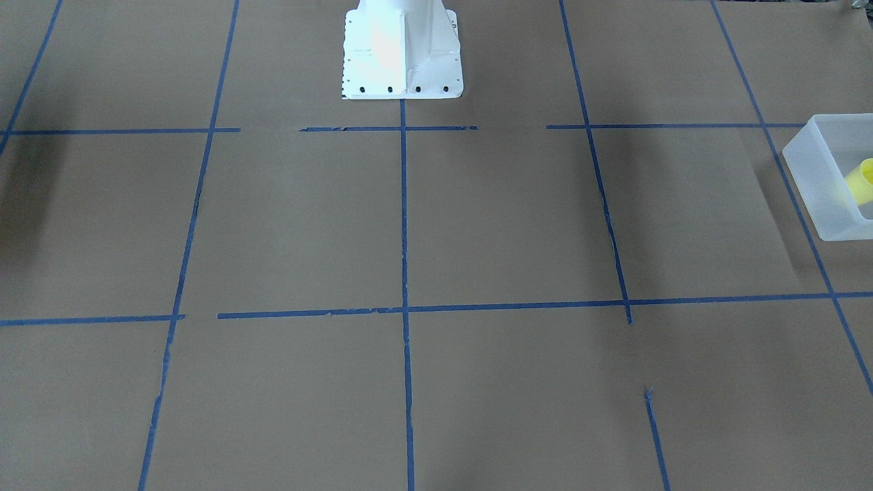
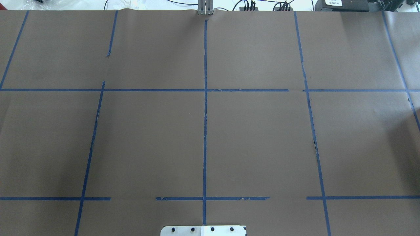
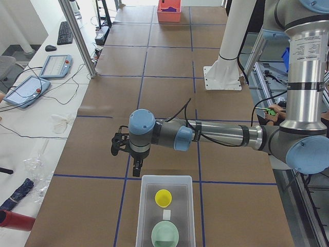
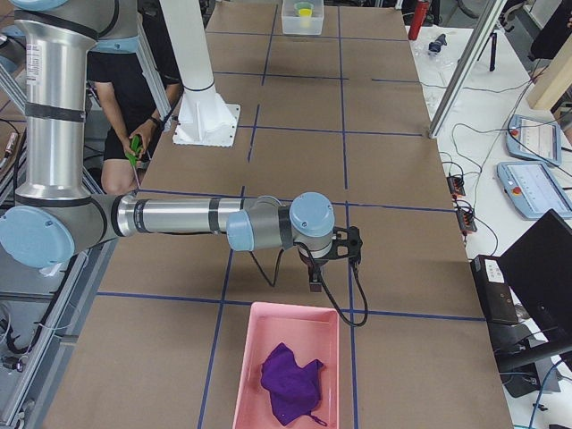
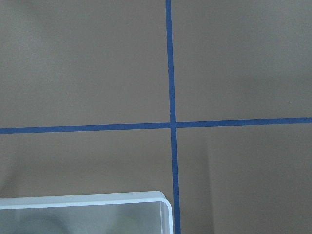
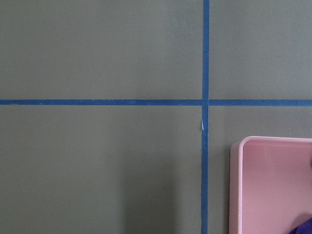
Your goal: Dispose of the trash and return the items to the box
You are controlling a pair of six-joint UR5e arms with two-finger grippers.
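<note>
While left pincer (image 3: 136,171) hangs near box (image 3: 164,178), yellow cup (image 3: 163,197) inside, jaws unclear.

The box (image 3: 167,178) is a frosted, see-through white plastic bin, rectangular with rounded corners. It sits flat and open-topped on the brown-papered counter (image 3: 169,92), at the end on the robot's left, with one short rim just beside a blue tape line. Inside it, the little bright-yellow cup (image 3: 163,197) stands mouth up at the end nearer the middle of the counter. A pale green bowl (image 3: 165,234), also upright, fills the other end. A small white label (image 3: 166,215) shows between the two, which are close but not touching.
</note>
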